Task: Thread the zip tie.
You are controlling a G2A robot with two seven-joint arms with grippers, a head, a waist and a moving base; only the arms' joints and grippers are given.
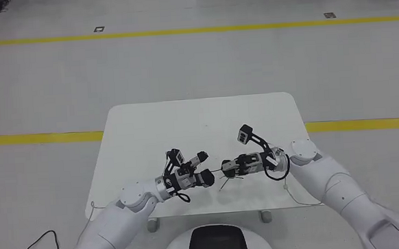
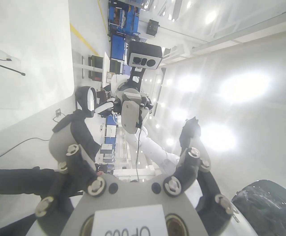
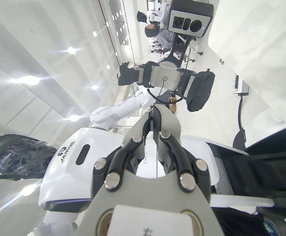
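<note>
My right gripper (image 3: 154,111) is clenched on the zip tie (image 3: 157,156), a thin black strip pinched between its fingers. I see it held above the table (image 1: 186,125), near the middle of the near edge. My left gripper (image 2: 137,108) faces it close by, released, fingers spread wide

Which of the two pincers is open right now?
The left pincer: its fingers stand wide apart, gripping nothing, whereas the right pincer is clamped shut on the thin black zip tie.
</note>
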